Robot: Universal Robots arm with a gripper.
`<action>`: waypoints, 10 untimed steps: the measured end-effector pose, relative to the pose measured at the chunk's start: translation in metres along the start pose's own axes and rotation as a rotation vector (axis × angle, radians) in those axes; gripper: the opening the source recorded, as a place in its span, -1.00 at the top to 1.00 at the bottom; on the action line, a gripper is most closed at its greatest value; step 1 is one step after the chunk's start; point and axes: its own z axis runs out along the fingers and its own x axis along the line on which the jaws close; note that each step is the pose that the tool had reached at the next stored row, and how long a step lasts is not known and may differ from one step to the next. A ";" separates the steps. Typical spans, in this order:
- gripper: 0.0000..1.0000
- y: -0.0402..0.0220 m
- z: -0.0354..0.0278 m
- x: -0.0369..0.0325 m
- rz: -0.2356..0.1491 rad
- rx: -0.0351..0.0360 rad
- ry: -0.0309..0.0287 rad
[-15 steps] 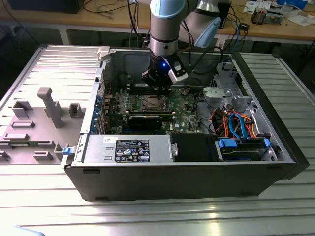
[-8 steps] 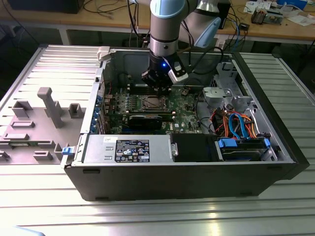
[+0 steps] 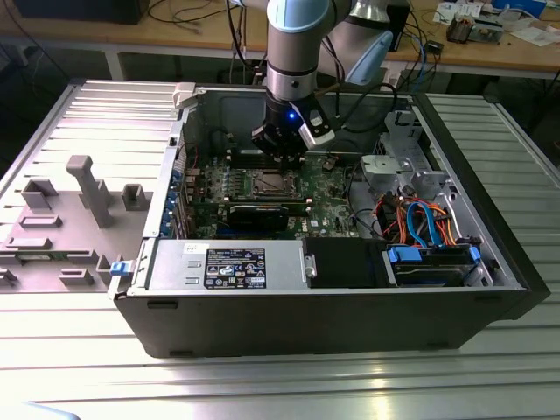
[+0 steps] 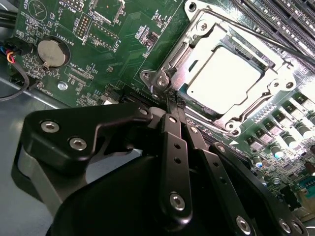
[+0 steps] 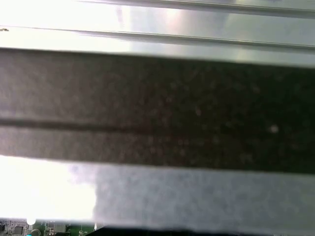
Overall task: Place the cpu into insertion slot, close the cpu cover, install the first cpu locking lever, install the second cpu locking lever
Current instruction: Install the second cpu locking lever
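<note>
Gripper [image 4: 170, 98] clenched, fingertips pressed together at the cover [image 4: 197, 49] corner; cpu [image 4: 224, 73] seated beneath cover; memory slots [image 4: 275, 19] beside the cover

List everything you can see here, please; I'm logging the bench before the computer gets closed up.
computer case: one, dark grey, open on the slatted metal table.
circuit board: one, green, inside the case.
chip: one, silver-grey, sitting in the socket.
cover: one, silver frame, lying flat around the chip.
coin battery: one, silver, on the board.
power supply: one, grey with a black label, front of the case.
cables: several, orange and blue, at the exterior view's right.
grey moulded tray: one, at the exterior view's left.
gripper: one, black, fingers closed together, tips at the cover's corner.
</note>
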 end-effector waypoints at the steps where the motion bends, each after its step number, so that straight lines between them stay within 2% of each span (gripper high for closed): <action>1: 0.79 -0.0006 -0.0001 0.0000 0.000 0.0001 0.0002; 7: 0.79 -0.0098 -0.0007 0.0007 0.000 0.0001 0.0001; 9: 0.79 -0.0145 -0.0011 0.0010 0.000 0.0004 0.0003; 10: 0.79 -0.0188 -0.0013 0.0013 0.000 0.0003 0.0002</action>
